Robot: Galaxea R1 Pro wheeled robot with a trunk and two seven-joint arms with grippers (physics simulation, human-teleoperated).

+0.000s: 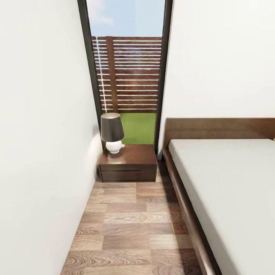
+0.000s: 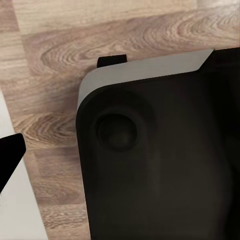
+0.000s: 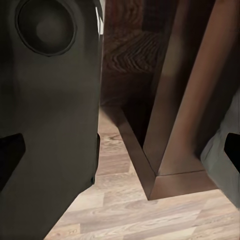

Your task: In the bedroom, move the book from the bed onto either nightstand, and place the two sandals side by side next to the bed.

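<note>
Your bed [image 1: 229, 198] fills the lower right of the head frame, its long axis running away from you. The nightstand [image 1: 133, 158] sits ahead, centre frame, beside the headboard. Book and sandals aren't visible; gripper openings can't be told.

One bed [image 1: 225, 191]; one nightstand [image 1: 129, 162]; one lamp [image 1: 112, 132]; one window [image 1: 128, 76].

floor [image 1: 126, 225]: nightstand [image 1: 133, 160], bed [image 1: 229, 191] | nightstand top: lamp [image 1: 112, 131] | mattress: bare
</note>
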